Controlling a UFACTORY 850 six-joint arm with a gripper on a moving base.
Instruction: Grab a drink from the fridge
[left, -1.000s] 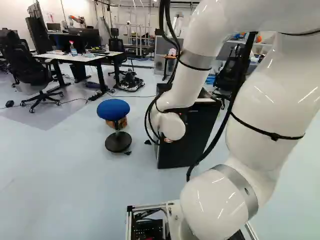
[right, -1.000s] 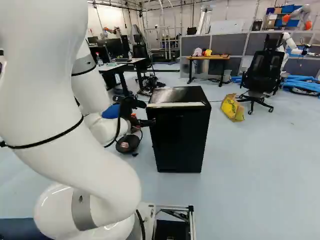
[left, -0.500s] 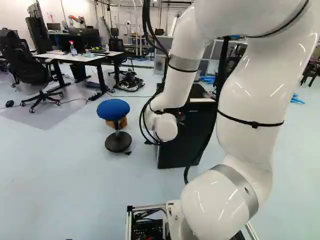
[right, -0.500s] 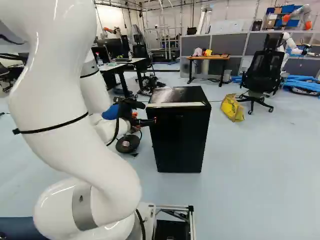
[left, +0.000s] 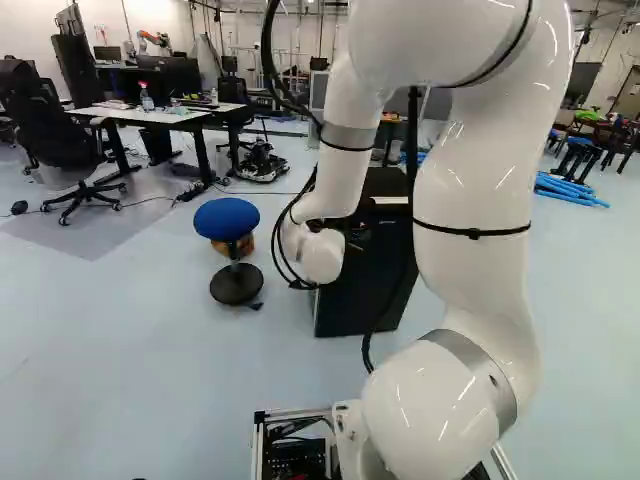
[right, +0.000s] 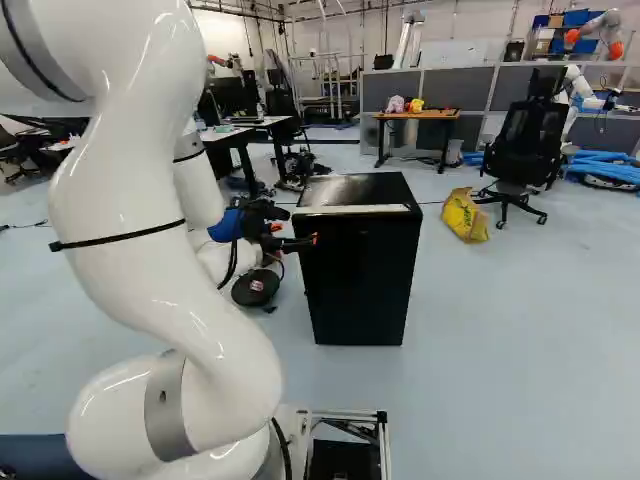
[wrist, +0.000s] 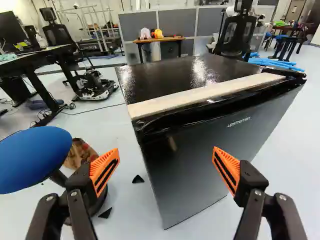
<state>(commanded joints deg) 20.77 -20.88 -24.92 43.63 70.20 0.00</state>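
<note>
The gripper (wrist: 166, 151) stands wide open, with nothing between its orange pads (wrist: 106, 169). Ahead of it is the black mini fridge (wrist: 195, 167), upright, its door shut; no drink shows, so it is presumably inside. The door's upright edge nearer the blue stool (wrist: 35, 156) runs down between the lines of the two fingers. What looks like a hinge (wrist: 285, 72) sits at the far top corner, so opening the door from the stool-side edge is probably the coming move.

One fridge (wrist: 195, 160), one stool (wrist: 35, 157), two fingers (wrist: 102, 167)
</note>
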